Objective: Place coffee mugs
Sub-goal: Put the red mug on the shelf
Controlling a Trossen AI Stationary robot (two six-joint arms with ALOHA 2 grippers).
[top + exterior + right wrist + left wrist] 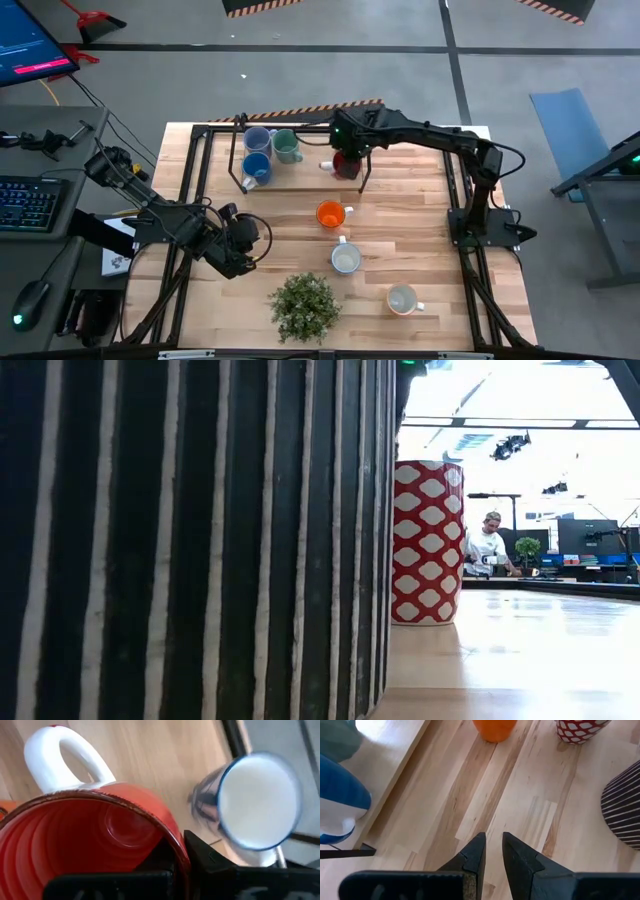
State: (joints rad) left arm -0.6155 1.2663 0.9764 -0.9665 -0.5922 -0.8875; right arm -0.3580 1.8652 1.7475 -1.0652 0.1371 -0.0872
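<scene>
My right gripper [346, 158] reaches over the far raised board and is shut on a red mug [85, 845] with a white handle [60, 755]. Grey-blue [257, 137], green [287, 147] and blue [255, 168] mugs stand grouped on that board to the left. An orange mug [331, 214], a red-and-white patterned mug [345, 259] and a cream mug [402, 299] sit on the table. My left gripper [240, 243] waits well above the table's left, its fingers [479, 845] open by a narrow gap and touching nothing. My right gripper holds the red mug by its rim [172, 837], about a quarter turn round from the white handle. One finger is inside the mug and one [205, 857] outside. It comes from above, with the mug's mouth facing up. Whether the base rests on the board, I cannot tell.
A leafy plant [305, 305] in a black striped pot [190, 540] stands at the near edge, between the patterned mug [428, 540] and my left arm. The raised board's edge [395, 785] runs along the far left. Bare wood lies to the right. A person [487, 546] sits far behind.
</scene>
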